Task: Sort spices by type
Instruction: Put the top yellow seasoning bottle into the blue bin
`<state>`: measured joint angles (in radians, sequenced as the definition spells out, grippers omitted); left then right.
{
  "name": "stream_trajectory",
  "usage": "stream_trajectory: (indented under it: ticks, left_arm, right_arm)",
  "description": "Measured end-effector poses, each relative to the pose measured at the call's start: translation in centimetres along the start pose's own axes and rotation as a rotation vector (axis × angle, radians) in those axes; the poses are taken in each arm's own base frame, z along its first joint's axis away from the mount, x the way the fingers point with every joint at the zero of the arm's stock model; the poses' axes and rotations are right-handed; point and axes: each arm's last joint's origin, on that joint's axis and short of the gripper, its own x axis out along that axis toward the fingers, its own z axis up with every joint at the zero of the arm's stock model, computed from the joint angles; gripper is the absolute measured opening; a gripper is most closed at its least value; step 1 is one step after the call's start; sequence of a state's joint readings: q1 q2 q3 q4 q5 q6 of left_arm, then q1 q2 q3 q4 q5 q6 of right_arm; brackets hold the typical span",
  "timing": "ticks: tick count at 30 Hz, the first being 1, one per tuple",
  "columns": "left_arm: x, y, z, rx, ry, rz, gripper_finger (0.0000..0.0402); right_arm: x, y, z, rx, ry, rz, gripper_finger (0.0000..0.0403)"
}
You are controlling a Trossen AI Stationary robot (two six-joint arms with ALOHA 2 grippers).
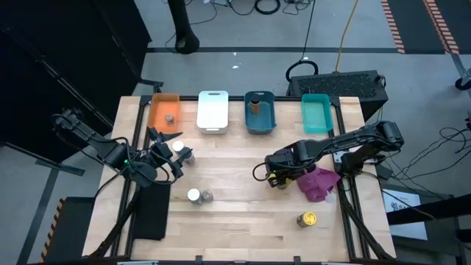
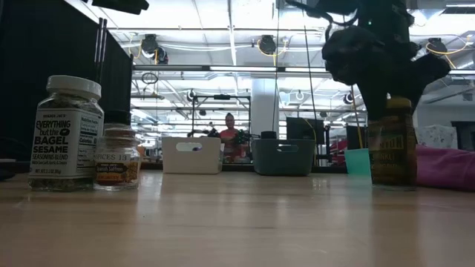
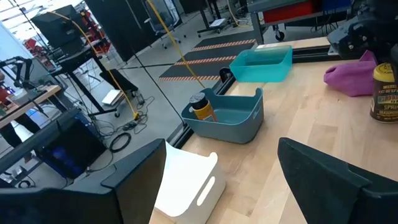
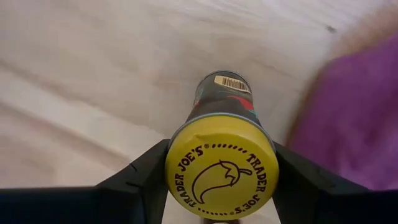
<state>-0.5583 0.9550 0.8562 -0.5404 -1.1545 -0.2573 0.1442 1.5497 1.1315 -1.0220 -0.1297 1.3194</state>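
Yellow-lidded spice jar [image 4: 221, 163] between right pincer [image 4: 217, 180] fingers.

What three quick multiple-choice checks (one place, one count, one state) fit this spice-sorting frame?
1. Where is the yellow-lidded jar that the right gripper is on?
A. In the teal bin
B. Upright just above the table, beside the magenta cloth
C. In the white bin

2. How many of the four bins hold a jar?
A. None
B. Two
C. Four

3. What is the left gripper doing?
A. Open, nothing between its fingers
B. Shut on a jar
C. Shut on the cloth

Answers:
1 B: the high and low views show it held just above the wood next to the cloth, fingers on both sides.
2 B: the orange bin and the blue bin each hold one jar.
3 A: its wrist view shows its fingers spread with a bare gap.
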Motion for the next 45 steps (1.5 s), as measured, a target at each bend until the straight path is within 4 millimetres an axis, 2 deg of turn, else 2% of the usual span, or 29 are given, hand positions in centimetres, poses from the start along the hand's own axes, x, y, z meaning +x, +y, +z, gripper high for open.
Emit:
stream_trajectory:
  ticks: [5, 8, 11, 15, 20, 28, 34, 37, 45]
  left_arm:
    - [0.0, 0.0, 0.0, 0.000, 0.000, -0.001, 0.0315]
    - [0.0, 0.0, 0.0, -0.001, 0.000, -0.002, 0.0315]
    - [0.0, 0.0, 0.0, -0.001, 0.000, -0.002, 0.0315]
    - [0.0, 0.0, 0.0, -0.001, 0.001, -0.005, 0.0315]
    - [0.0, 0.0, 0.0, 0.004, 0.002, -0.006, 0.0315]
    - [0.0, 0.0, 0.0, 0.025, 0.000, -0.002, 0.0315]
    - [0.1, 0.1, 0.1, 0.048, -0.001, 0.007, 0.0315]
    - [0.2, 0.1, 0.1, 0.066, 0.001, 0.014, 0.0315]
    - [0.8, 0.5, 0.1, 0.085, 0.013, 0.047, 0.0315]
  right_arm:
    - [-3.4, 1.9, 0.7, -0.040, -0.050, 0.117, 0.0203]
    - [-6.4, 2.6, 1.5, -0.053, -0.110, 0.169, 0.0203]
    - [-9.8, 2.4, 2.9, -0.047, -0.175, 0.183, 0.0203]
    - [-13.9, 0.7, 5.5, -0.021, -0.234, 0.160, 0.0203]
    - [-17.2, -3.7, 9.1, 0.100, -0.290, 0.041, 0.0203]
    - [-18.8, -11.3, 15.7, 0.271, -0.347, -0.024, 0.0203]
    - [-17.9, -16.6, 19.4, 0.436, -0.254, -0.127, 0.0203]
    - [-17.0, -18.2, 21.1, 0.470, -0.217, -0.147, 0.0203]
    - [-15.2, -21.0, 23.7, 0.494, -0.151, -0.230, 0.0203]
